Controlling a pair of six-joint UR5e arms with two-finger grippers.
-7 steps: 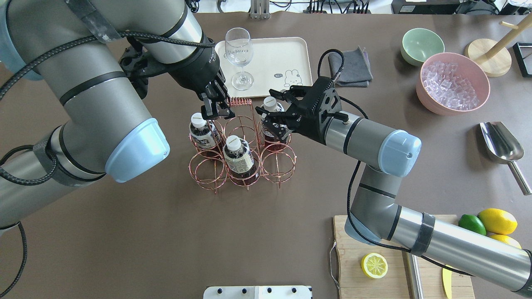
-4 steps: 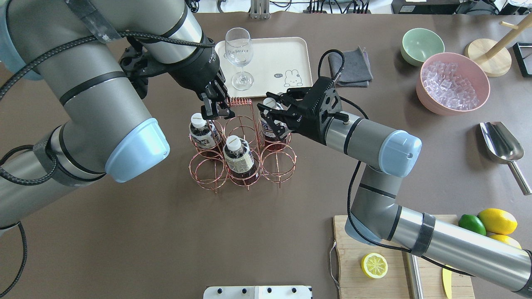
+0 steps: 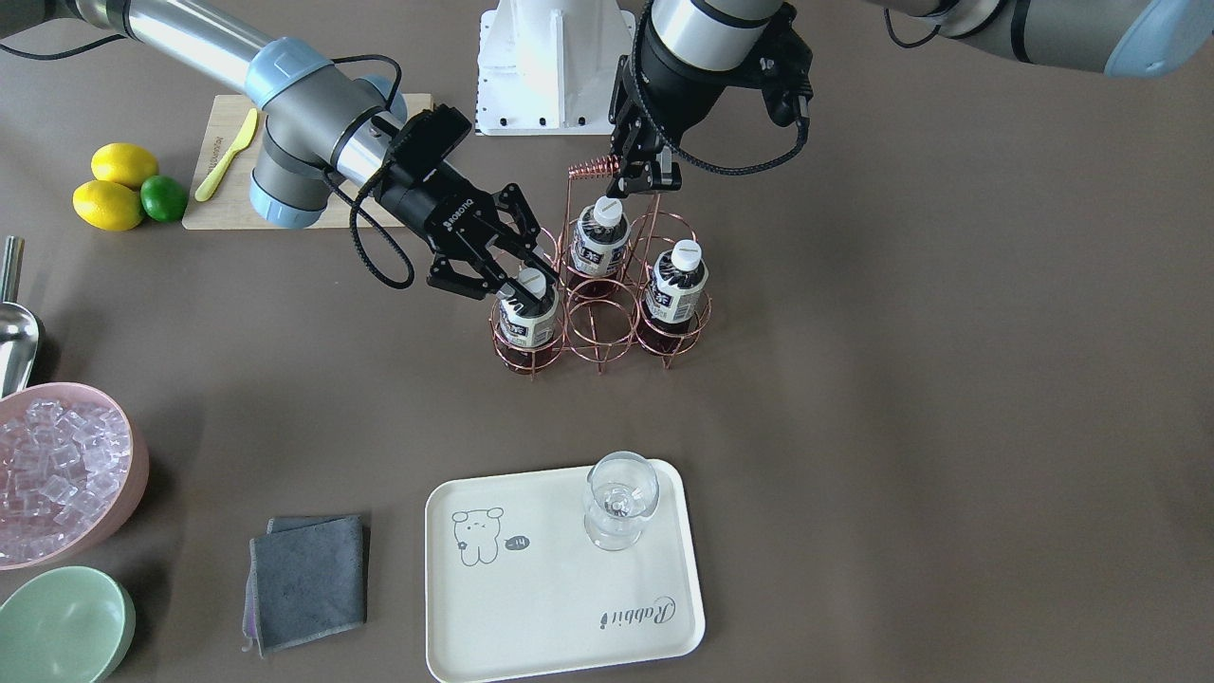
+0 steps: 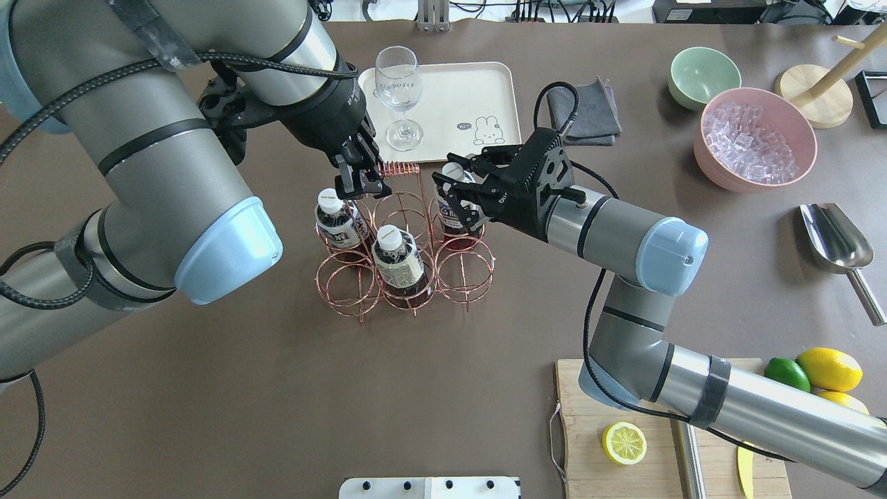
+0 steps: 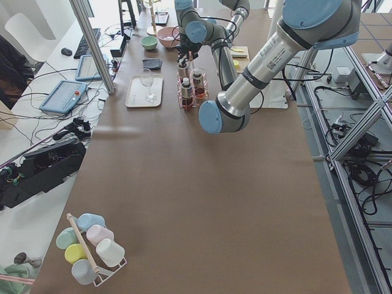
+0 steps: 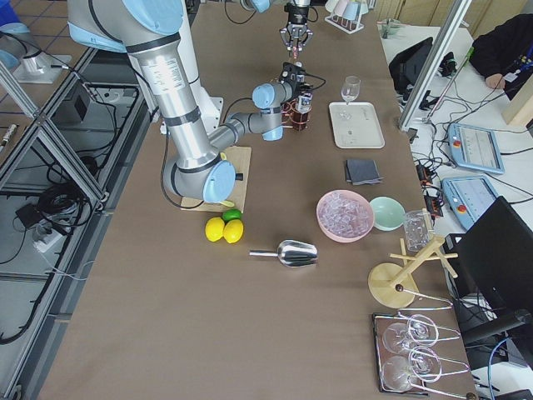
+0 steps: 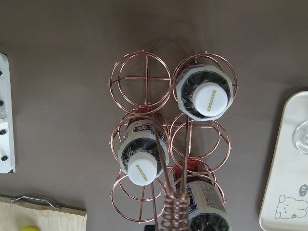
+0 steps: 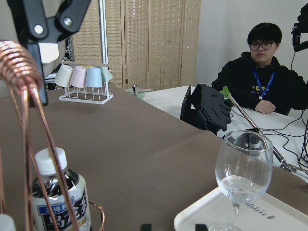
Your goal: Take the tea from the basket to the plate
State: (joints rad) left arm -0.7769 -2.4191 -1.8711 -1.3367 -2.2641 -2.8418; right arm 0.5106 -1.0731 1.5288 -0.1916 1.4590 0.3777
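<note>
— Where is the tea?
— The tea (image 3: 526, 323) stands upright in the basket (image 7: 144, 77), in the corner cell at 2 o'clock on the overhead view. The right gripper (image 3: 527, 285) reaches in from about 3 o'clock, jaws closed, one finger on each side of the bottle's neck.
— And the other arm?
— The left gripper (image 3: 651, 180) is closed on the end of the basket's coiled handle, at 9 o'clock of the tea. The plate (image 4: 471, 90) lies at 12 o'clock, with a wine glass (image 4: 399, 90) on its 9 o'clock end.

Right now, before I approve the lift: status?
Left gripper shut on copper wire basket handle. Right gripper shut on white-capped brown tea bottle, seated in cell. Wine glass on cream tray.
</note>
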